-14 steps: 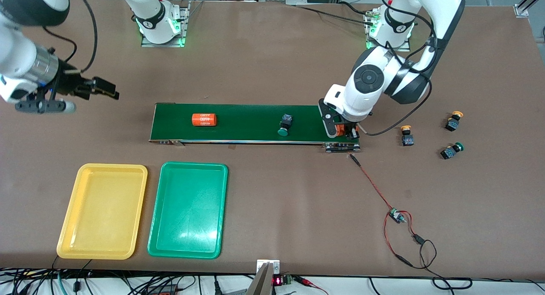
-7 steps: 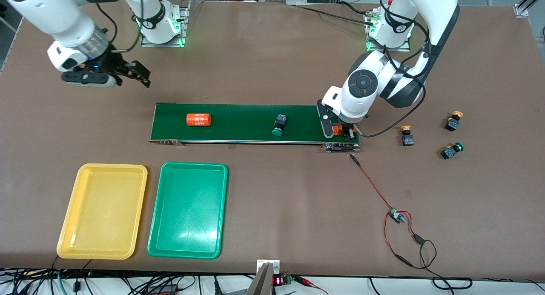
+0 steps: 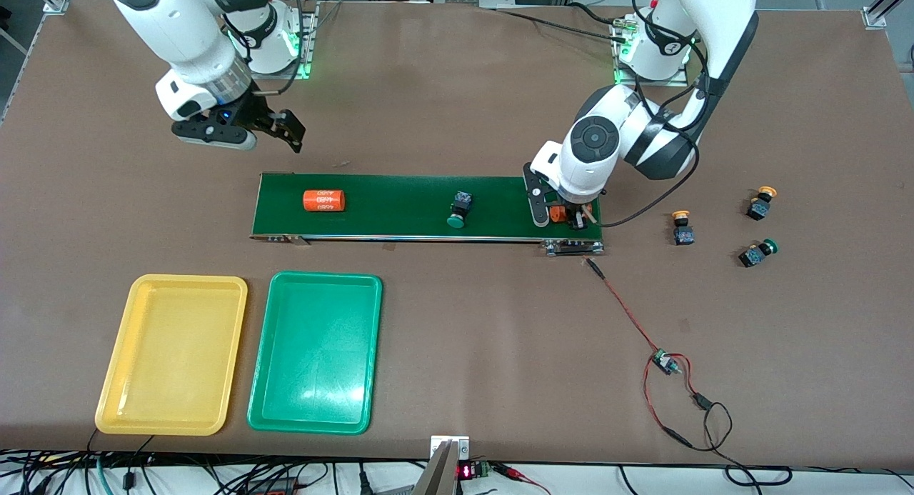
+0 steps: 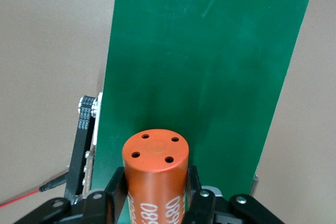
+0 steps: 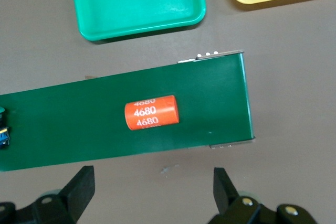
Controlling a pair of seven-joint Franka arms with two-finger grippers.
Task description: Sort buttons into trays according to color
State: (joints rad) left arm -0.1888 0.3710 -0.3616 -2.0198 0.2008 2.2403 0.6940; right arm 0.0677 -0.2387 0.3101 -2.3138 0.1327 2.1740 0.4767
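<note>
One green-capped button (image 3: 457, 209) lies on the dark-green belt (image 3: 400, 195). Two yellow-capped buttons (image 3: 683, 227) (image 3: 760, 203) and a green-capped button (image 3: 757, 253) sit on the table past the belt's left-arm end. The yellow tray (image 3: 187, 281) and green tray (image 3: 325, 276) lie nearer the camera, both bare. My left gripper (image 3: 569, 216) (image 4: 155, 182) is shut on an orange cylinder (image 4: 155, 174) low over the belt's left-arm end. My right gripper (image 3: 285, 129) (image 5: 152, 190) is open and empty, over the table by the belt's right-arm end.
A second orange cylinder (image 3: 323, 200) (image 5: 152, 112) printed 4680 lies on the belt near its right-arm end. A red and black wire with a small board (image 3: 665, 363) runs from the belt's left-arm end toward the camera edge.
My right arm has swung in from the table's end to the belt's right-arm end. The lying cylinder and the green-capped button have travelled along the belt toward the right arm's end.
</note>
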